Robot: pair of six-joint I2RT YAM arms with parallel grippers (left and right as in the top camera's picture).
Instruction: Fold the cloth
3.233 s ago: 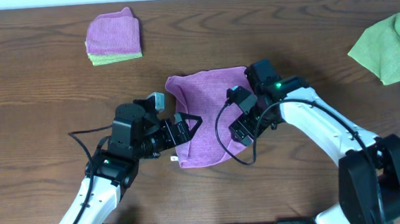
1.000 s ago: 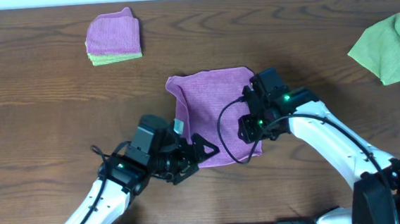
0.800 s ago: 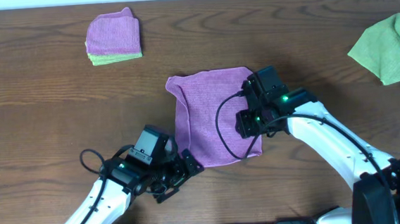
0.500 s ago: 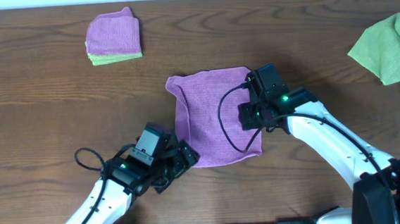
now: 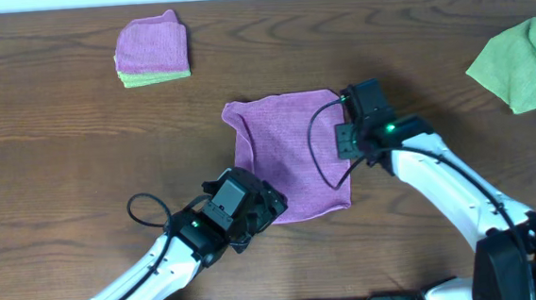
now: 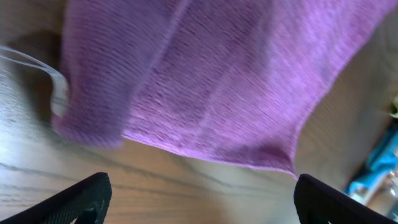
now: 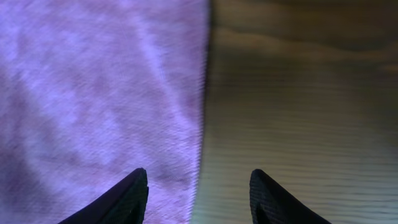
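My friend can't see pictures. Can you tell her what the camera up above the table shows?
A purple cloth lies mostly spread out on a brown wooden table, with the left gripper at its near corner and the right gripper at its right edge. A folded purple-and-green stack and a green cloth sit farther back.

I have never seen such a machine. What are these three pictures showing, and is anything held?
Two robot arms work at a wooden table. One picture looks down from above; the other two come from small cameras on each wrist. A purple cloth lies in the middle. The left hand is wide open at the cloth's near edge, holding nothing. The right hand is over the cloth's right edge, with its fingers apart and nothing between them. Far left lies a folded pile of purple and green cloths; far right, a green cloth.
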